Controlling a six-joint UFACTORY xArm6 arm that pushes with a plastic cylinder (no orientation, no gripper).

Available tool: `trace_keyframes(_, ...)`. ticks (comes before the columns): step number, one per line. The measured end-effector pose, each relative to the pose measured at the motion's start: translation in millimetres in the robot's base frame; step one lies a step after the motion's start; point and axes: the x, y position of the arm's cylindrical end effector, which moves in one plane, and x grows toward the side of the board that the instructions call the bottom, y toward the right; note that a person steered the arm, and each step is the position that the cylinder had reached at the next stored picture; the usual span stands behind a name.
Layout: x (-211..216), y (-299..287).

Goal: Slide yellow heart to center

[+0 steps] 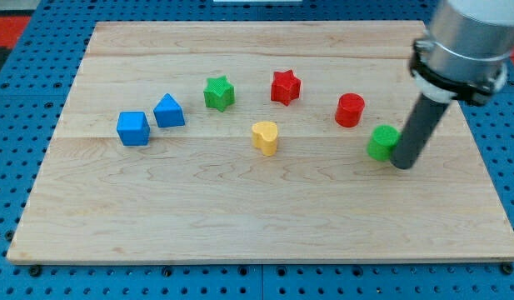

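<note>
The yellow heart lies near the middle of the wooden board, a little above centre. My tip is at the view's right, touching or right beside the right side of a green block. The tip is far to the right of the yellow heart.
A red cylinder sits up-left of the green block. A red star and a green star lie above the heart. A blue triangular block and a blue cube lie at the left. The arm's grey body hangs over the upper right.
</note>
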Motion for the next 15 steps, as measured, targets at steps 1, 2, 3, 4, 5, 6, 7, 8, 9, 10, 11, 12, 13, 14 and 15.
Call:
trace_keyframes(1, 33, 22)
trace_keyframes(2, 49, -59)
trace_keyframes(3, 17, -95)
trace_keyframes(4, -17, -103)
trace_keyframes(5, -13, -129)
trace_keyframes(6, -13, -175)
trace_keyframes(7, -11, -210)
trace_keyframes(8, -19, -234)
trace_keyframes(9, -23, -202)
trace_keyframes(10, -33, -177)
trace_keyframes(11, -19, -174)
trace_keyframes(12, 15, -202)
trace_keyframes(13, -38, -220)
trace_keyframes(14, -57, -216)
trace_keyframes(15, -75, -197)
